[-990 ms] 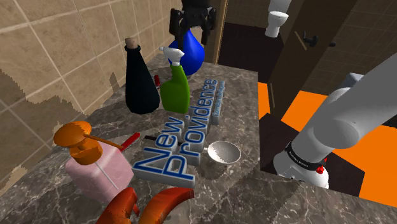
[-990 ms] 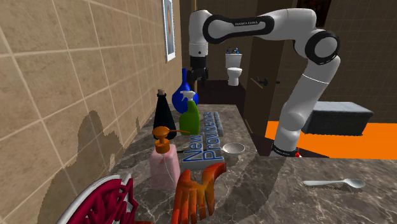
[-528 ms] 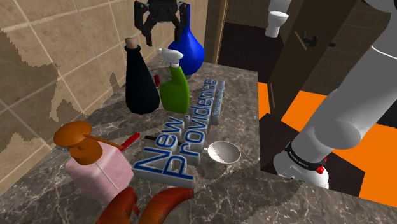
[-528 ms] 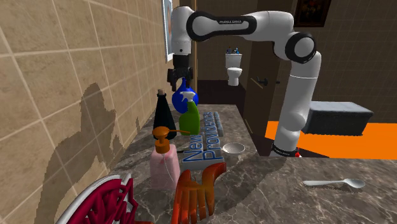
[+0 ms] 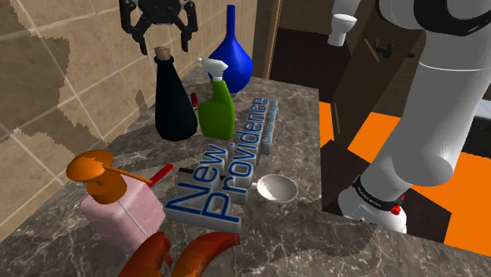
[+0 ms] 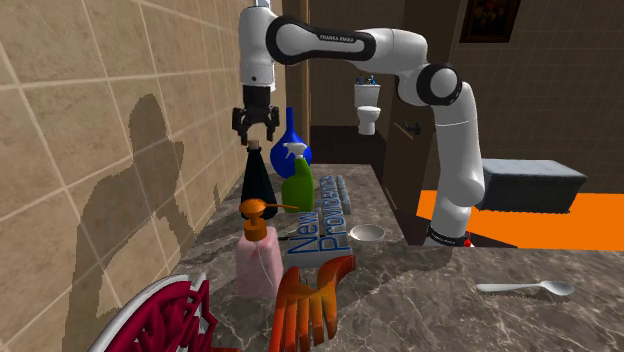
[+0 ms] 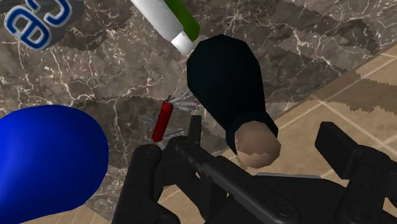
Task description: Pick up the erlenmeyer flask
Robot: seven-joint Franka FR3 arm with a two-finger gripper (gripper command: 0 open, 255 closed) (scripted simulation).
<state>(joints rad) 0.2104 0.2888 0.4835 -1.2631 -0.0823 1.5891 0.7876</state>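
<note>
Black flask (image 5: 175, 102) near tiled wall (image 5: 63, 94) — fingers (image 5: 143, 41) spread above cork (image 5: 164, 54).

Lettered sign (image 5: 228, 169), flat on marble counter (image 5: 299, 118). Green spray bottle (image 5: 215, 110) beside its far half; blue vase (image 5: 234, 59) beyond; silver bowl (image 5: 277, 190) and pink dispenser (image 5: 122, 211) flanking its near end.
</note>
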